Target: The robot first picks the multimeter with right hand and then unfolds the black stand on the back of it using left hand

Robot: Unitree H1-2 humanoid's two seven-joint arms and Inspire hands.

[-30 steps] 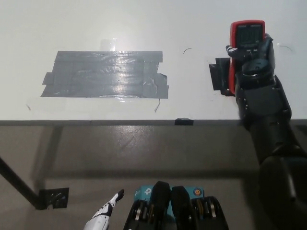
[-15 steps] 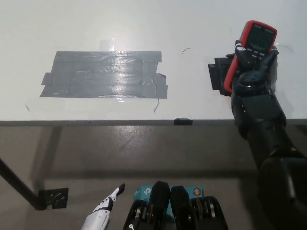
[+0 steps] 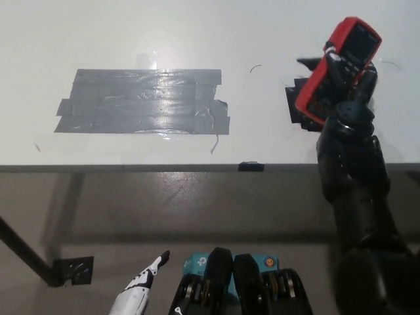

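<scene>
At the far lower left I have the white left hand (image 3: 139,293) resting low, below the table edge and well away from everything on the surface. Only a narrow part of it shows, one pale finger pointing up and to the right, so I cannot tell whether it is open or closed.

Up and to the right of that hand, on the white table (image 3: 197,29), lies a broad patch of grey tape (image 3: 143,102) made of overlapping strips, its surface glossy and wrinkled. A thin loose thread hangs from its lower right corner. Further right, on the near edge of the table, sits a small black tab (image 3: 251,166).

Moving right again, just left of my right hand, a patch of black tape (image 3: 295,105) is stuck to the tabletop, partly hidden behind the meter.

At the far right the black right hand (image 3: 346,88) is raised over the table, its fingers wrapped around the red multimeter (image 3: 340,65). The meter sits at the top of that hand, tilted so its upper end leans to the right, the dark screen facing up toward my camera and the red casing showing along its left side. It looks lifted clear of the table. The black arm runs down from the hand to the lower right corner.
</scene>
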